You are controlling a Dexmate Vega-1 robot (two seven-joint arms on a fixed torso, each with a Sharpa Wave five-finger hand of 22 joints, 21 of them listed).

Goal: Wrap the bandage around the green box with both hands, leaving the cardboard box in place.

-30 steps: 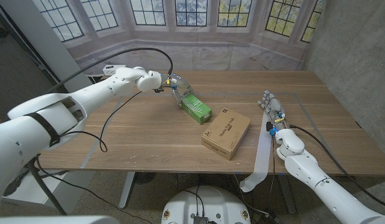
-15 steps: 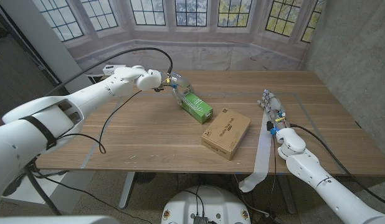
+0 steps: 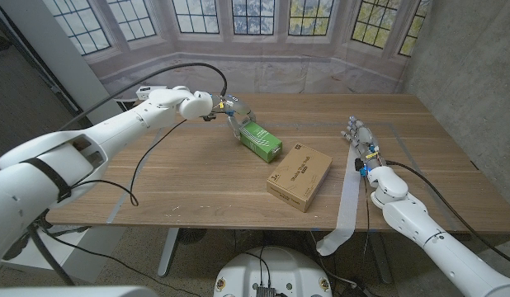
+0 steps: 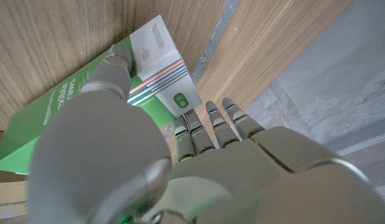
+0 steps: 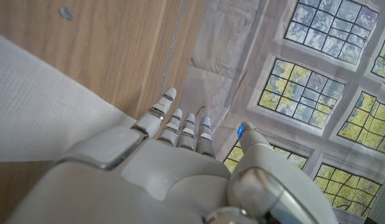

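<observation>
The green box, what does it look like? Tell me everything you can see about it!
The green box is small and long, looks like thin printed card, bright green with white writing, and one white end with coloured stripes and small print. It lies on its side on the wooden table, slanted, behind the brown cardboard box and apart from it. The left hand is at its far end, a finger touching its green face.
</observation>
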